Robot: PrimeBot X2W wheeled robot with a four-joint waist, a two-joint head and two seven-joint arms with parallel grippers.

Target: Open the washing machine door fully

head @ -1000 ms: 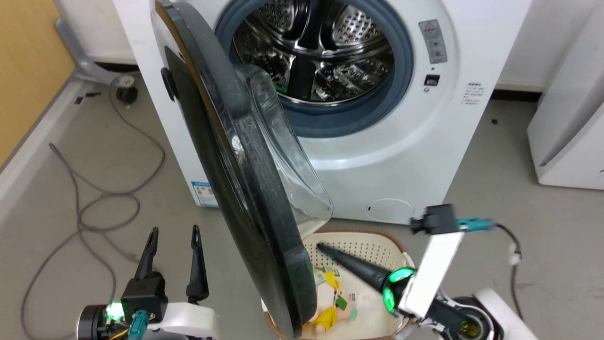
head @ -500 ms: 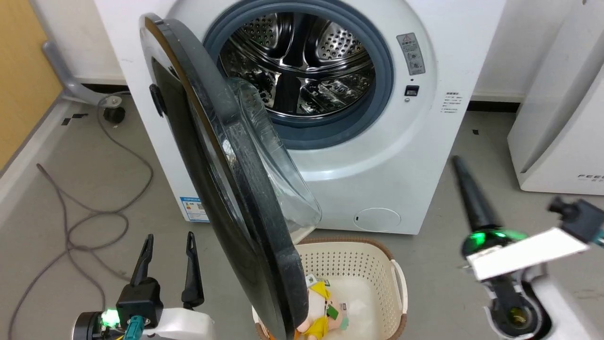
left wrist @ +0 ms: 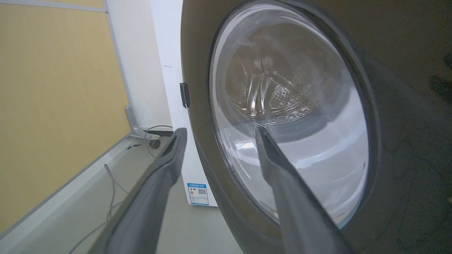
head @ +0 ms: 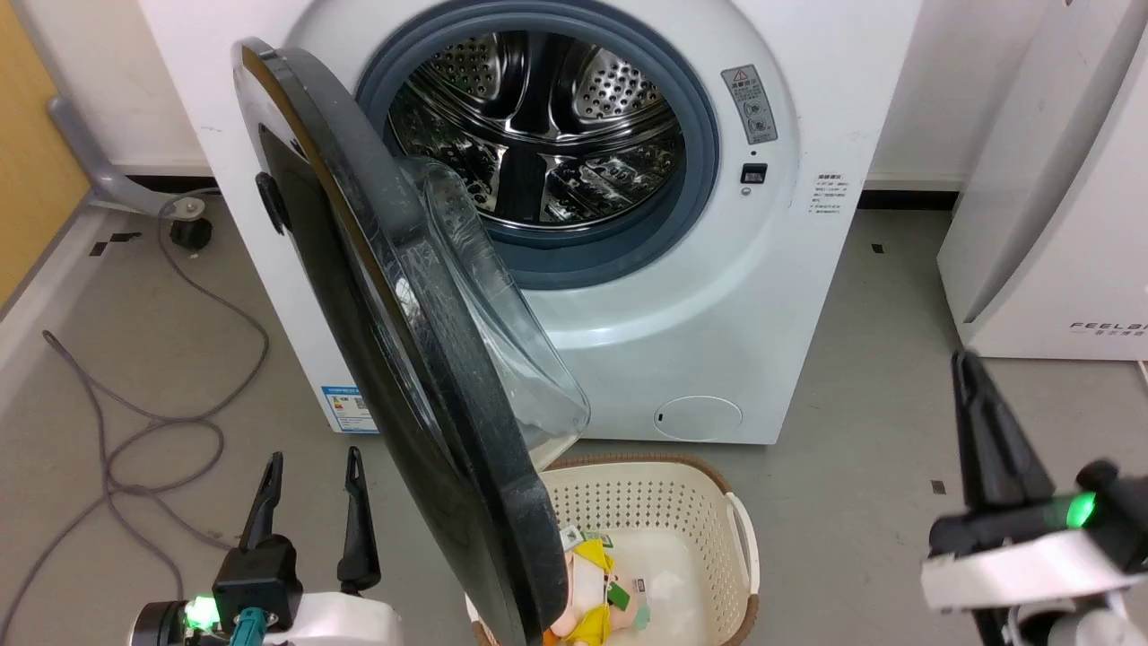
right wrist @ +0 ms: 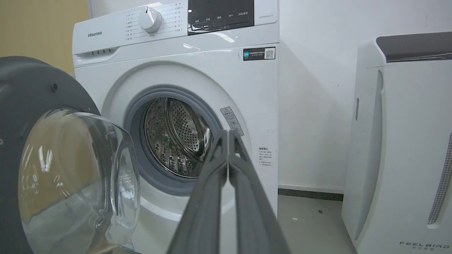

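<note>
Your washing machine door (head: pixel 448 395) hangs swung out at the left of the washing machine (head: pixel 717 296), edge-on, bowl (head: pixel 507 350) facing right — bottom rim cut off, hiding part of the basket (head: pixel 664 502). Your left gripper (head: pixel 313 455) gapes empty; right gripper (head: pixel 963 361) pinched closed, empty.

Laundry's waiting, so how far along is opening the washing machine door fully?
Done: the big round glossy black door with its clear glass bowl is unlatched and swung well clear of the white front-loading washing machine, baring the perforated steel drum. In hand: nothing gripped; the left gripper hangs open beside the door's outer face, the right gripper is shut, off to the right. Left: perhaps pushing it wider.
</note>
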